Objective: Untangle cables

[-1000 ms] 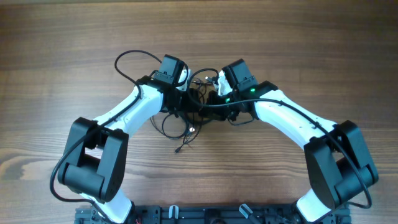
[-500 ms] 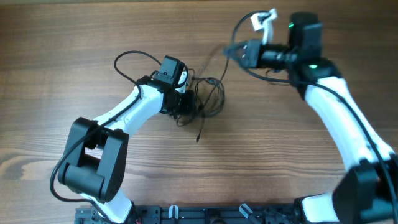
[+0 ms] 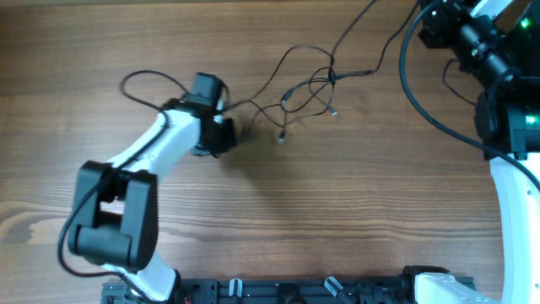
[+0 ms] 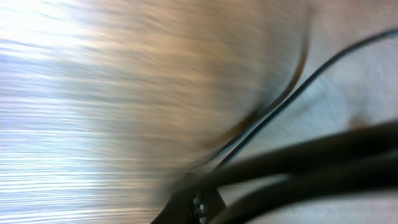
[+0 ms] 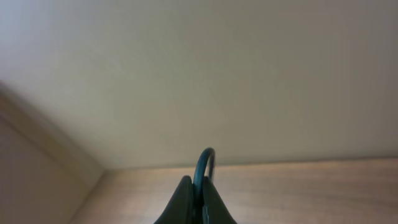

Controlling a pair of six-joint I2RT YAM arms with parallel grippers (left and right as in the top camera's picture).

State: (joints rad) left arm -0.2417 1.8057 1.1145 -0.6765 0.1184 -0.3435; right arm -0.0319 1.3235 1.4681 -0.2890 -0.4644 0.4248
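Note:
The cables (image 3: 314, 83) are thin black cords, drawn out in a loose knot across the table's far middle. One strand runs left to my left gripper (image 3: 224, 133), which is low on the table and shut on it. Other strands rise toward the top edge, toward my raised right gripper (image 3: 429, 19). In the right wrist view the right gripper (image 5: 199, 186) is shut on a thin dark cable loop (image 5: 206, 163) that sticks up between its fingertips. The left wrist view is blurred. It shows a thin cable (image 4: 292, 99) over the wood and the left gripper (image 4: 200, 208) at the bottom edge.
A thick black robot cable (image 3: 415, 95) hangs in a loop from the right arm (image 3: 506, 127). Another arm cable (image 3: 143, 80) arcs behind the left arm (image 3: 160, 148). The wooden table (image 3: 337, 211) fills the view, with the arm bases at its near edge.
My right arm swung up and away to the far right with a cable, stretching the bundle into long strands. My left gripper closed and shifted left.

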